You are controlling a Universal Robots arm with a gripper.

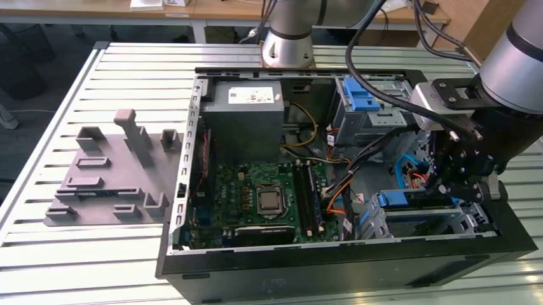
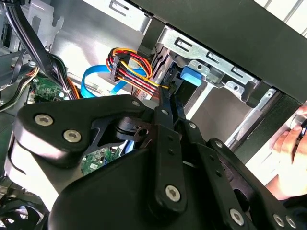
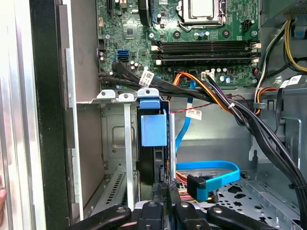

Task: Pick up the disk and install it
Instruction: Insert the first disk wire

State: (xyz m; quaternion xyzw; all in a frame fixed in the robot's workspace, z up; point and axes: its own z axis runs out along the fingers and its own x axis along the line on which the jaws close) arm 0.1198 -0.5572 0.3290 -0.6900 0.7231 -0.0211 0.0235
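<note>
While the gripper [image 1: 454, 184] is reaching into the PC case [image 1: 339, 270] near its front right corner, the disk [image 3: 154, 143] is sitting edge-on in the drive bay [image 3: 120, 143], blue tab showing. Fingers look pinched together at its rear edge, prob pushing. Looks mostly inserted; full seating and cabling can't be confirmed.

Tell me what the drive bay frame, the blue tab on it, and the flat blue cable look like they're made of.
Drive bay frame: looks like bare sheet metal, dull grey with stamped slots and folded tabs. Blue tab: probably moulded plastic, smooth, matte and evenly coloured. Flat blue cable: seems flexible plastic-jacketed ribbon, slightly glossy, bent in a loop.
</note>
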